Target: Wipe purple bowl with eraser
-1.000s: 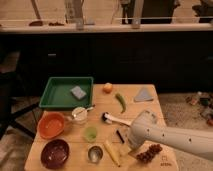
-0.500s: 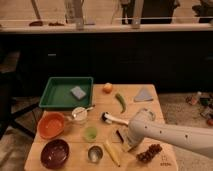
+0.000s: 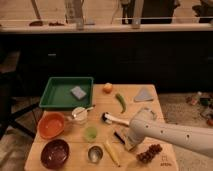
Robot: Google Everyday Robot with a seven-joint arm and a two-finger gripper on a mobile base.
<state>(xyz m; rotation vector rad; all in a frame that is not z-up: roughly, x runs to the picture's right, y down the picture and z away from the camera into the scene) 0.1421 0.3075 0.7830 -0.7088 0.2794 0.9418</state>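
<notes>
One camera, high, near, angled down across table [image 3: 75,136]; gripper [image 3: 125,142] lower centre-right.

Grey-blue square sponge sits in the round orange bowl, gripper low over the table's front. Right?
No: the camera view shows the grey-blue square sponge in the green rectangular tray, not the round orange bowl. The gripper is low over the table's front.

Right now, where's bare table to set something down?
Bare wood lies between the green pepper and the grey cloth, and between the purple bowl and metal cup. Crowded mid-table around the gripper, brush and banana.
</notes>
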